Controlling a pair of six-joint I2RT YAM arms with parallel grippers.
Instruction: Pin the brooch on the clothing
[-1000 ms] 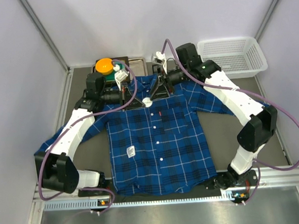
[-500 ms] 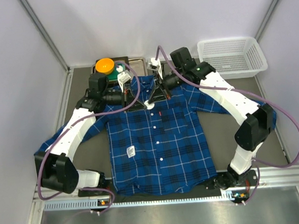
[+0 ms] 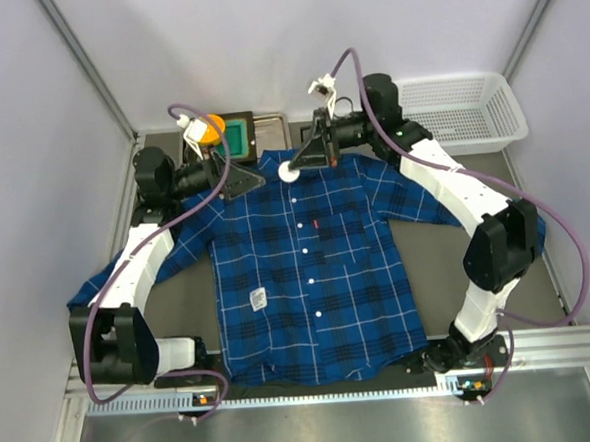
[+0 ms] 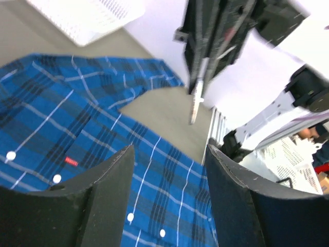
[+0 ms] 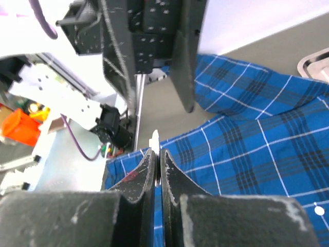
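1. At the far left of the table, just near of the orange dish (image 3: 207, 127), the left gripper (image 3: 247, 181) points right over the shoulder of the shirt (image 3: 319, 280). Its fingers are partly open and hold nothing; its wrist view shows only plaid cloth through the gap.
2. Across the middle, the shirt lies flat and buttoned, with the collar far, the hem near and a sleeve out to each side. The small red mark (image 3: 316, 224) on its chest pocket sits just right of the button row.
3. Over the collar, just right of the left fingers, is the brooch (image 3: 289, 172), a pale disc. The right gripper (image 3: 300, 165) has its fingers pressed together on the disc's edge, pinching it at their very tips.
4. From above the disc reads round, and from the left wrist it is a thin sliver, so it lies roughly flat with its face up. It seems to hang clear of the cloth, though I cannot be sure.
5. The brooch sits between the two grippers and in the right arm's grasp, so the right arm is plainly the one placed to hand it over. The chest lies on the near side of the disc, but I judge the coming move brings the left gripper rightward to the disc, with the open left fingers well placed to take hold of it.
6. At the far right stands a white basket (image 3: 447, 78), well apart from all this.
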